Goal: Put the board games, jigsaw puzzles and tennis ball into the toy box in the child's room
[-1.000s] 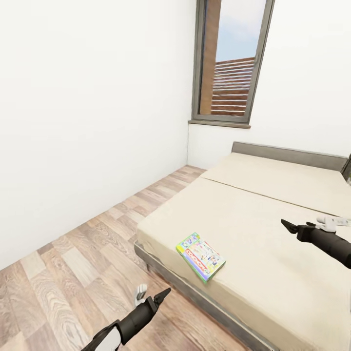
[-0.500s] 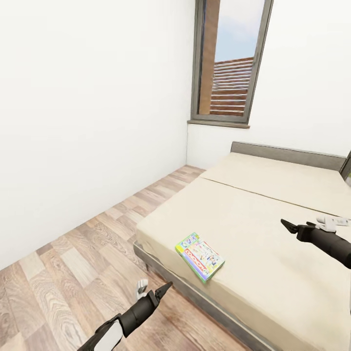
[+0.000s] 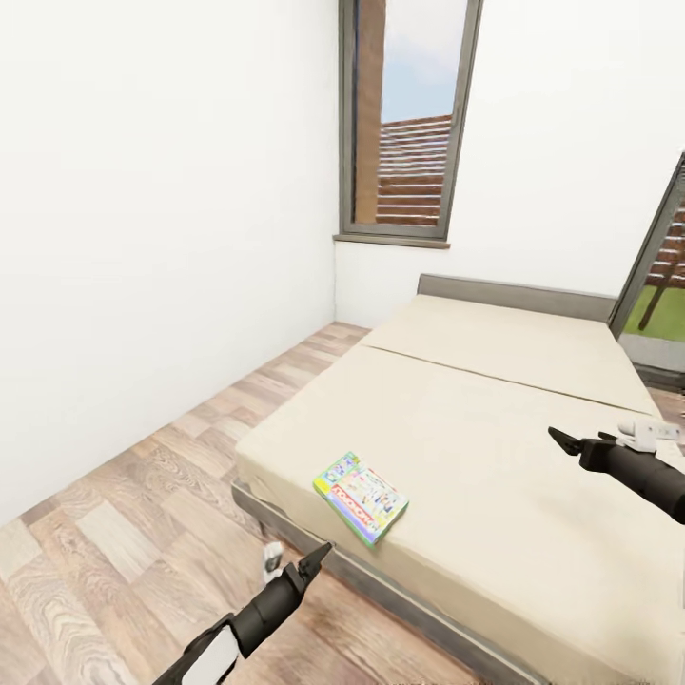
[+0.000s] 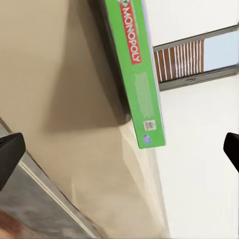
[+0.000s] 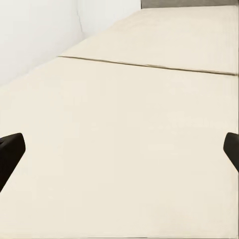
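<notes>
Lying flat on the bed [image 3: 495,447], near its front corner, is one board game [image 3: 361,497]. It is a thin box with a green edge and a busy, colourful top. In the left wrist view the green side of the box [image 4: 138,74] shows white lettering on a red band that reads MONOPOLY.

The left hand [image 3: 297,571] hangs over the wood floor [image 3: 143,504], just in front of the bed's dark grey frame [image 3: 400,595]. The board game sits a little beyond it and up on the mattress, near but not touching. In the left wrist view the two dark fingertips [image 4: 9,158] stand far apart at the picture's edges, so this hand is wide open and holds nothing.

The right hand [image 3: 563,441] is over the mattress, well apart from the board game, which lies off toward the left arm's side. Its fingertips [image 5: 10,152] are also spread wide, with nothing between them but bare beige mattress.

Behind the bed is a white wall [image 3: 143,238] and a tall window [image 3: 404,124].
</notes>
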Controlling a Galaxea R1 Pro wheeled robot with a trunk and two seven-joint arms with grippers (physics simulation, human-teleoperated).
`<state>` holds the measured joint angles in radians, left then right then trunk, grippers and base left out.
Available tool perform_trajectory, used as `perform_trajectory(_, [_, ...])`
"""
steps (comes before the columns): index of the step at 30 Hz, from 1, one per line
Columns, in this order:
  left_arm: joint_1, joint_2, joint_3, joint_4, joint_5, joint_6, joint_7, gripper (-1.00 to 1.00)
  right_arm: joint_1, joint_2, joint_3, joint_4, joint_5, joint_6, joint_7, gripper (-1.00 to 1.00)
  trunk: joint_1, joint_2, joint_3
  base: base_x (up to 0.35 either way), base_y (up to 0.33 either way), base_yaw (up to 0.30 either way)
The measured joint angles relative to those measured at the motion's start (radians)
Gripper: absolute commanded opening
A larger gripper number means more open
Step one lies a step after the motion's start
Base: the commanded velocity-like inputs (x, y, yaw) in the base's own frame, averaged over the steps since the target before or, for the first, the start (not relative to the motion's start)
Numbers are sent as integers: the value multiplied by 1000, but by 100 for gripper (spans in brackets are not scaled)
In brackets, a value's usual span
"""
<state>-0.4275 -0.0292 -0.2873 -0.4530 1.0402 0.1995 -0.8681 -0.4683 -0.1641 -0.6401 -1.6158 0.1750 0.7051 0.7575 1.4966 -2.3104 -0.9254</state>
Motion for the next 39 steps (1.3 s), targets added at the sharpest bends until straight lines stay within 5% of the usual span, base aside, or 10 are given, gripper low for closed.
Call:
perform_trajectory(7, [-1,-35,5,1,62,4,19,100,0,0,-1,0,0,-1,1,100,0,0,0,0,0,-41])
perform_trajectory(16, [-3,-61,52,-9,148,-20,156,100,0,0,-1,0,0,-1,1,100,0,0,0,0,0,-2])
perform_trajectory(39, [-4,-101,55,-29,160,-26,198,100,0,0,-1,0,0,0,1,100,0,0,0,0,0,0])
